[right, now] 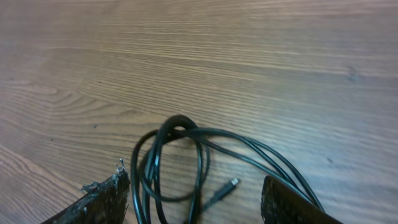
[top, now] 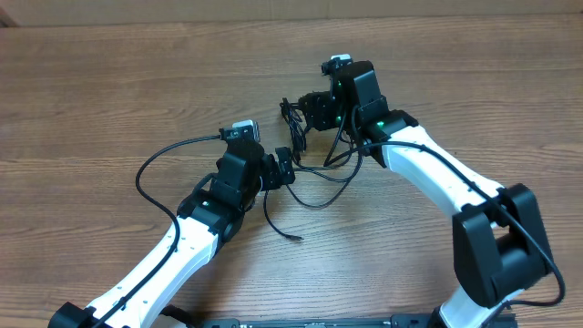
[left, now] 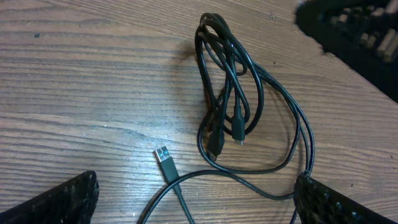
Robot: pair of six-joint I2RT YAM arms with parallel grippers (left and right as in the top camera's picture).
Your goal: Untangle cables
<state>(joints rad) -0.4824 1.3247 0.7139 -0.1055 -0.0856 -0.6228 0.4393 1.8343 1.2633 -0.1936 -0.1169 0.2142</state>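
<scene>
- The wooden table (top: 91, 91) fills all 3 views
- At the far left, a thicker black wire (top: 150, 164) from the left arm (top: 182, 246) curves out over the wood and back to the wrist
- The left arm, white with black joints, reaches from the lower left edge toward the middle of the table
- The left gripper (top: 284, 169) sits just short of the tangle, its jaws spread wide and holding nothing
- In the left wrist view its fingers (left: 68, 199) show in both bottom corners, with wood and a loose strand between them
- The cables (top: 293, 118) lie in the middle of the table between the 2 grippers, and loose strands trail toward the near edge
- Up close the clump (left: 224, 93) is a narrow bundle of folded loops with 2 small plugs at its lower end
- A flat silver-tipped plug (left: 163, 155) lies apart to the bundle's left, and its cord runs off the bottom edge
- 1 wide loop sweeps right as far as the right-hand finger; I cannot tell whether it touches
- The right gripper (top: 305, 114) hangs at the clump with its jaws apart and not clamped
- In the right wrist view its fingers (right: 106, 199) flank a knotted loop (right: 177, 127) lying on the wood, with a small plug (right: 231, 183) beside it
- The right arm (top: 437, 173) comes in from the lower right corner
</scene>
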